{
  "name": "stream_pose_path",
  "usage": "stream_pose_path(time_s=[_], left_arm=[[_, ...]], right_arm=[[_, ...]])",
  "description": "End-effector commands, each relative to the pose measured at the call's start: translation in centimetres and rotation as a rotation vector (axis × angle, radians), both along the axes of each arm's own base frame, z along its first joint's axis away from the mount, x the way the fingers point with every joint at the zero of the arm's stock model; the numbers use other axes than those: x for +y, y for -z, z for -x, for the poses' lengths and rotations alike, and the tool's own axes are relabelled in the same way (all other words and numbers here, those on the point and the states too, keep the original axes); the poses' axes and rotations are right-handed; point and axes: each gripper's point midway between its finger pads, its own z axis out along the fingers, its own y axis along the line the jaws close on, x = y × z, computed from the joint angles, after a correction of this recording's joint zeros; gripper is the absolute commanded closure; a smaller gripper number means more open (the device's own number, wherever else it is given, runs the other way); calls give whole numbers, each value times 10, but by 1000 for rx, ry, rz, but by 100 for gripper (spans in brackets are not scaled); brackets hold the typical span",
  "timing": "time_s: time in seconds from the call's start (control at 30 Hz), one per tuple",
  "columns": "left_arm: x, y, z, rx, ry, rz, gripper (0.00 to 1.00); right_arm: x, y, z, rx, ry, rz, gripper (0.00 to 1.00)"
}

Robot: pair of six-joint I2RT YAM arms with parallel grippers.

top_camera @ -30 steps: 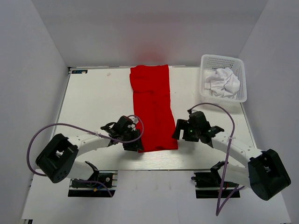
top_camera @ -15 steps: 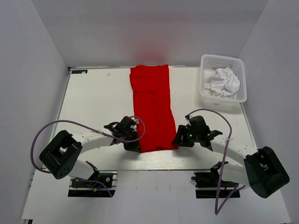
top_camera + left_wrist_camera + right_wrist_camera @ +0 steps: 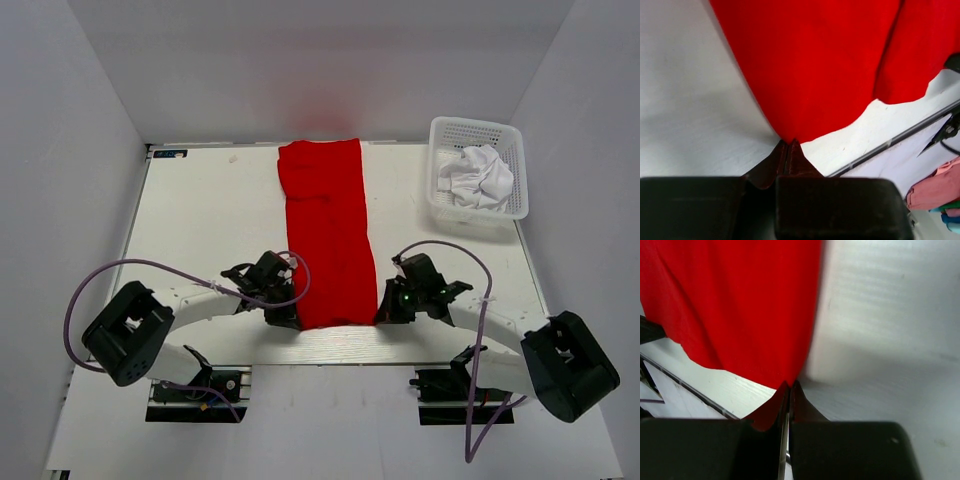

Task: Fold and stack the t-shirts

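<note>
The red t-shirt (image 3: 325, 235) is pinched at both near corners. Your left jaws are pressed together on its near left corner, and your right jaws on its near right corner. It lies flat as a long folded strip down the middle of the worktop (image 3: 200, 220). Off to the right of its far end, the white t-shirt (image 3: 478, 177) sits crumpled in the white lattice basket (image 3: 470, 128).
</note>
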Motion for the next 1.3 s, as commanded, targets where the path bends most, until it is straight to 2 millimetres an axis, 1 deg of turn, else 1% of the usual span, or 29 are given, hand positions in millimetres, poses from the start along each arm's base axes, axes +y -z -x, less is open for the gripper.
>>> stream_pose_path(time_s=[0.0, 0.07, 0.1, 0.2, 0.3, 0.33, 0.37, 0.43, 0.47, 0.5, 0.53, 0.57, 0.63, 0.67, 0.7, 0.73, 0.77, 0.8, 0.83, 0.87, 0.9, 1.0, 1.03, 1.1, 1.13, 1.17, 1.2, 1.23, 1.27], left_arm=[[35, 14, 40, 104, 34, -121, 100], [32, 4, 44, 95, 38, -93, 100], [30, -3, 42, 90, 29, -83, 100], [16, -28, 23, 0, 21, -22, 100], [6, -42, 2, -91, 18, 2, 100], [4, -44, -3, -114, 20, -1, 100], [2, -47, -10, -124, 8, 8, 100], [0, -51, -22, -144, -13, -3, 100], [3, -56, -39, -191, -57, -36, 100], [5, -55, -47, -193, -91, -70, 100], [6, -57, -55, -205, -119, -94, 100], [7, -69, -73, -252, -175, -130, 100], [9, -70, -92, -275, -221, -175, 100], [6, -79, -104, -291, -252, -166, 100], [6, -80, -112, -297, -267, -162, 100], [2, -82, -117, -303, -269, -155, 100], [-1, -84, -128, -310, -284, -148, 100], [2, -85, -134, -310, -300, -150, 100], [0, -87, -139, -323, -306, -148, 100], [-1, -96, -149, -338, -335, -125, 100], [2, -99, -156, -347, -355, -128, 100], [4, -111, -172, -376, -399, -143, 100], [5, -116, -180, -392, -408, -145, 100], [5, -119, -190, -400, -414, -146, 100], [3, -128, -201, -427, -417, -133, 100], [4, -122, -208, -417, -425, -145, 100], [2, -121, -212, -421, -413, -152, 100], [1, -129, -221, -428, -425, -147, 100], [6, -128, -228, -426, -444, -165, 100]], right_arm=[[-10, -1, 21, 36, -41, 48, 100], [-14, 0, 26, 29, -38, 66, 100], [-14, -7, 25, 0, -36, 55, 100], [-5, -25, 11, -87, -33, 17, 100], [13, -48, -14, -199, -21, -70, 100], [26, -62, -26, -267, -31, -134, 100], [30, -69, -32, -288, -26, -152, 100], [32, -69, -44, -305, -7, -131, 100], [36, -88, -61, -352, 19, -126, 100], [34, -81, -66, -338, 34, -91, 100], [34, -84, -71, -338, 44, -72, 100], [27, -82, -79, -351, 84, -28, 100], [28, -85, -90, -357, 121, -16, 100], [31, -91, -99, -393, 134, -33, 100], [31, -97, -108, -424, 163, -31, 100], [32, -95, -112, -426, 169, -24, 100], [34, -103, -123, -466, 193, -35, 100], [37, -120, -135, -507, 211, -42, 100], [38, -124, -140, -520, 212, -36, 100], [35, -115, -147, -514, 223, 5, 100], [37, -131, -160, -556, 236, 4, 100], [38, -131, -178, -575, 258, 45, 100], [41, -142, -189, -605, 261, 45, 100], [40, -134, -201, -602, 268, 80, 100], [43, -149, -212, -634, 271, 70, 100], [45, -141, -217, -620, 267, 84, 100], [45, -143, -222, -626, 270, 81, 100], [49, -155, -231, -647, 277, 61, 100], [50, -142, -236, -627, 276, 82, 100]])
